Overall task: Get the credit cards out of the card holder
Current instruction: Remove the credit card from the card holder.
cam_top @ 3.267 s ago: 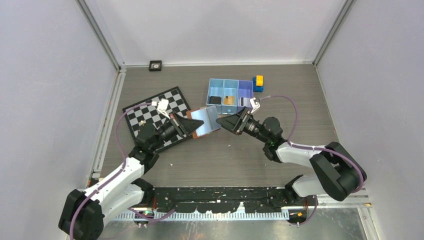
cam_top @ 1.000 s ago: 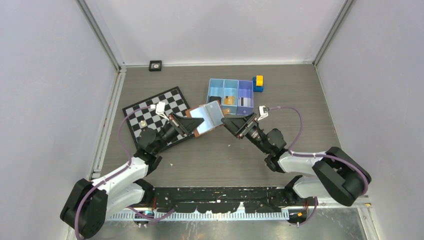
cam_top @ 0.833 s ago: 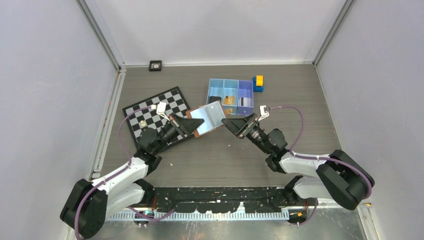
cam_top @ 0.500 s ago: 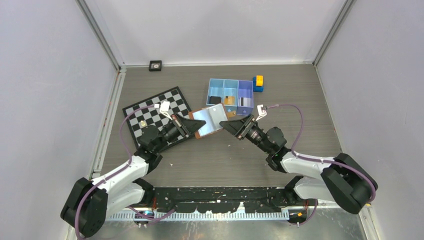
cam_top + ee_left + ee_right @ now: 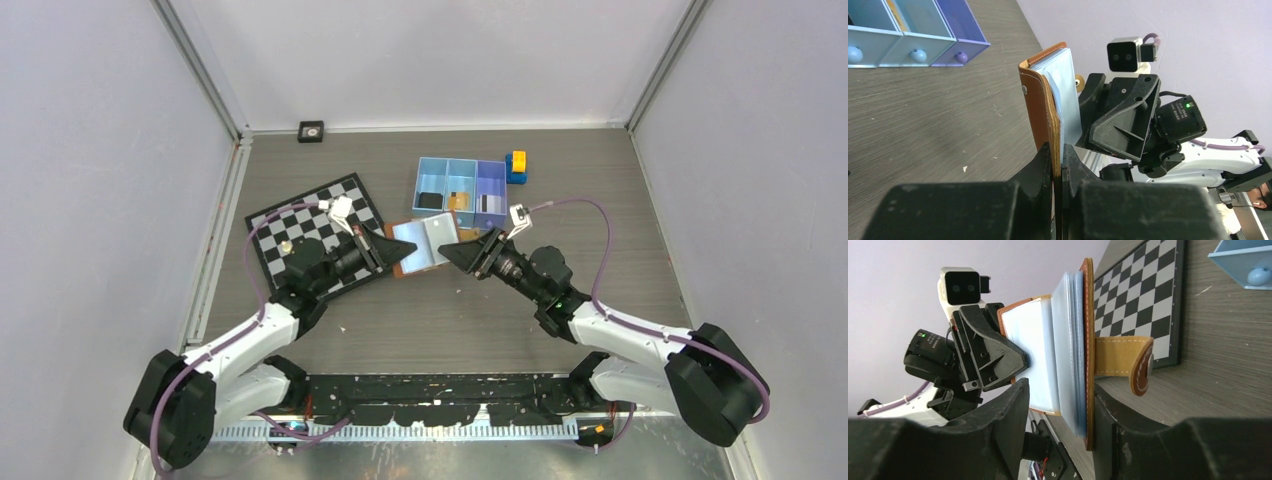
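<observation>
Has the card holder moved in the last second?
Yes. The card holder has shifted only slightly, to the right.

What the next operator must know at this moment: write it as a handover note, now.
Left end effector: shut on the brown cover of the card holder, holding it on edge and opened.
Right end effector: open, with its fingers either side of the pale blue sleeves and the other cover. It grips no card.
Blue tray: behind the holder, with a flat item in each compartment. I cannot tell whether these are cards.
Done: holder picked up and opened.
Left: pull the cards from the sleeves. How many are inside is not visible.
</observation>
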`<state>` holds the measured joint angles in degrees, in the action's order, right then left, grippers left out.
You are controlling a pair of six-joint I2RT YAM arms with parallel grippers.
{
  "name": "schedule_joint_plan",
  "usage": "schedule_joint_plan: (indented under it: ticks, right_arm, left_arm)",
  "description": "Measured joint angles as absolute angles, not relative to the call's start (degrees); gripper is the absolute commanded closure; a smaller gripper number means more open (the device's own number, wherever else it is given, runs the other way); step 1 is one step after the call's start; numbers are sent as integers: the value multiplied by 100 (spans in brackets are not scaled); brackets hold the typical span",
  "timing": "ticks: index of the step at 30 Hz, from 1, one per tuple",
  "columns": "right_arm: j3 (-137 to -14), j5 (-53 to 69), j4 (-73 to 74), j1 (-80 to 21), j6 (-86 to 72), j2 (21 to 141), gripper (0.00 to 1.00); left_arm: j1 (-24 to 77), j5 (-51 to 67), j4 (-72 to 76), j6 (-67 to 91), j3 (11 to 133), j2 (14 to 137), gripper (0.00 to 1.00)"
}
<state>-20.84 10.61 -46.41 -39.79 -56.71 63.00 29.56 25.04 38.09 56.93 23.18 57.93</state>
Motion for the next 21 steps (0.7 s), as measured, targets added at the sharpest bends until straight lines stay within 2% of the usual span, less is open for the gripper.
schedule_joint_plan:
  ticks: [6, 10, 14, 17, 18, 20, 21]
  right_arm:
    - [-2359, 1015, -3885, -3979, -5308, 6298, 60]
    - [-2381, 926, -3540, -3979, -5129, 6296, 70]
    - [-2438, 840, -3177, -3979, -4991, 6307, 85]
    - [-2571, 840, -2950, -3979, -4917, 6420, 88]
    - [-2620, 851, -2899, -3979, -4908, 6488, 89]
    - [-2679, 891, -2864, -3979, -4893, 6608, 89]
    - [-2687, 908, -2869, -3979, -4890, 6661, 89]
  left_arm:
    - [2956, 2574, 3267, 5511, 2602, 6082, 100]
    - [2958, 2571, 2921, 5378, 2768, 6265, 100]
    - [2958, 2574, 2768, 5290, 2818, 6479, 99]
    - [2956, 2567, 2714, 5212, 2818, 6571, 86]
    - [2956, 2563, 2711, 5196, 2818, 6593, 78]
    - [2954, 2558, 2709, 5157, 2818, 6637, 55]
    - [2956, 2565, 2716, 5144, 2818, 6672, 48]
